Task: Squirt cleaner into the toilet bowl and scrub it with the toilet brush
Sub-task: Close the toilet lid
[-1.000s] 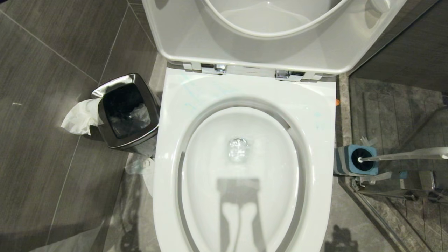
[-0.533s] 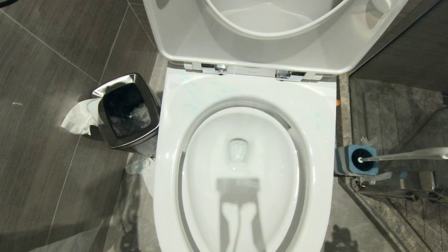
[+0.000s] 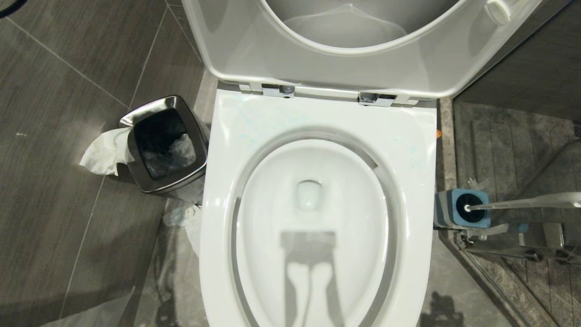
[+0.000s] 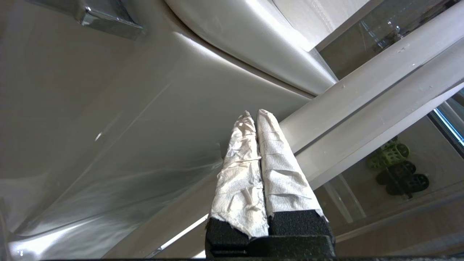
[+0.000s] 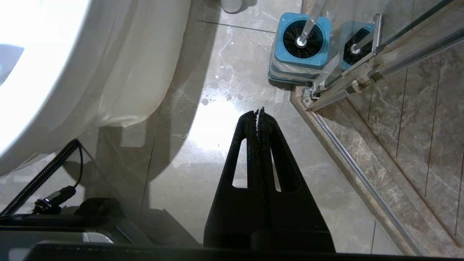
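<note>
the toilet bowl [image 3: 313,227] sits open and centred below the head camera, seat and lid [image 3: 345,59] raised, water still, with faint bluish flecks on the rim that may be cleaner, though the view is too weak to be sure. the brush [image 3: 522,201] stands in its blue holder [image 3: 460,209] on the floor just beside the bowl on the robot's right, next to the glass shower door.

the left gripper [image 4: 258,115] is clenched with nothing in it, its paper-wrapped fingers [image 4: 239,170] pressed together, close to the raised lid. the right gripper [image 5: 259,112] is also closed and empty, hanging over the floor tiles between the bowl and the holder.

judging from this, the step in hand is the left gripper's work by the raised lid. to fetch the brush well, the nearer right gripper should open wide first, come in on the slim handle well above the holder, square to the shaft, and close firmly so the handle cannot spin. lift straight up until the bristles clear the holder, so it does not tip or drag along, and mind the glass door alongside.

count: one bowl, one brush, one holder (the second seen in the right wrist view is a reflection in the glass), one steel bin [image 3: 163,145] with one tissue [image 3: 105,152] draped over its edge, two grippers.
</note>
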You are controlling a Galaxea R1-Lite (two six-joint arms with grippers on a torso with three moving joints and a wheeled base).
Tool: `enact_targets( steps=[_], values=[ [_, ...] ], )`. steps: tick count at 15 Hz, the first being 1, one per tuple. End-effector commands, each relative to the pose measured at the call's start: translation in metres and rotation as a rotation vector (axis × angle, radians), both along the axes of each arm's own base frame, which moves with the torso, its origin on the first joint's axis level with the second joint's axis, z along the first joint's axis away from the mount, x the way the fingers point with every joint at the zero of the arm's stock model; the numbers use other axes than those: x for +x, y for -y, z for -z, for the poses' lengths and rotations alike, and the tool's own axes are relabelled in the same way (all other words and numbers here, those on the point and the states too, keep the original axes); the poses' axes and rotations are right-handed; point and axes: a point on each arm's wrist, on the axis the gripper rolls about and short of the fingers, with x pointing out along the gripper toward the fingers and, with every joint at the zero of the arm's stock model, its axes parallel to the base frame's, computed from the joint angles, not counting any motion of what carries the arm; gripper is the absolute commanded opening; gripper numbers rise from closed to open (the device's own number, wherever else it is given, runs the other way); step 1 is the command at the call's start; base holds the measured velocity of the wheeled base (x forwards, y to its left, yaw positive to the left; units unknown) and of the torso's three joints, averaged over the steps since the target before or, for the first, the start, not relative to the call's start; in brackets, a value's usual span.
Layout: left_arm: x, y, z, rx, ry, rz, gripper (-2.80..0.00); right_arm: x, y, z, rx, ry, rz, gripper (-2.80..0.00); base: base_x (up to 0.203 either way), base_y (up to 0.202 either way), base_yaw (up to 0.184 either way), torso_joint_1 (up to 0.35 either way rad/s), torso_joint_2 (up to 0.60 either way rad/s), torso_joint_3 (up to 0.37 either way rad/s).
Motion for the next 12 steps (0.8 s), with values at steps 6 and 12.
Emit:
enact_targets(
  steps=[6,12],
  values=[
    [-0.0017,-0.0088,0.0014,0.012,-0.056,-0.048,-2.8,0.0001,0.0,-0.0001,0.0,0.0,-0.002,-2.8,0.0,0.0,0.0,0.0,0.0,0.0],
    [-0.0033,-0.0107,-0.0013,0.012,-0.062,-0.073,-2.8,0.0001,0.0,-0.0002,0.0,0.001,0.0,-2.8,0.0,0.0,0.0,0.0,0.0,0.0]
  ],
)
